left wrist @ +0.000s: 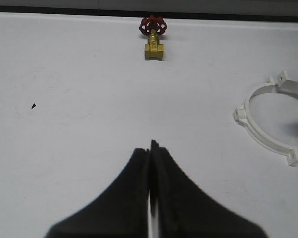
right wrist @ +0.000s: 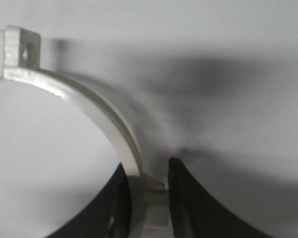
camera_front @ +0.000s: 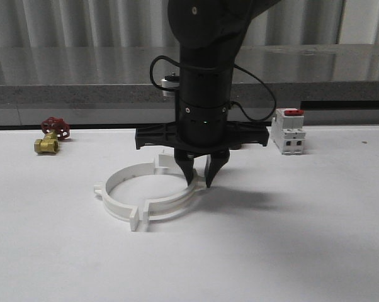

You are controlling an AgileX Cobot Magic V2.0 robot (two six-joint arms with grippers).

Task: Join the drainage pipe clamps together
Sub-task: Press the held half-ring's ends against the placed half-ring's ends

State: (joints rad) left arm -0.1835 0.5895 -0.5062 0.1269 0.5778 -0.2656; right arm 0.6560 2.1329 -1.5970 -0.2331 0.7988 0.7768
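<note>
My right gripper (camera_front: 200,180) pinches right half-ring (right wrist: 102,119) at 3 o'clock; I nudge gently toward left half-ring (camera_front: 117,195), aligning end tabs. Left gripper (left wrist: 150,148) closed, empty.

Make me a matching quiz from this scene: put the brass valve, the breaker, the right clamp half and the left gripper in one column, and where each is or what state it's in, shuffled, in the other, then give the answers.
Column one:
1. brass valve
2. breaker
3. right clamp half
4. left gripper

Column two:
A. between the right gripper's fingers
B. shut, holding nothing, above bare table
C. far left of the table, red handwheel
D. far right of the table, red top

Pairs: 1-C, 2-D, 3-A, 4-B
</note>
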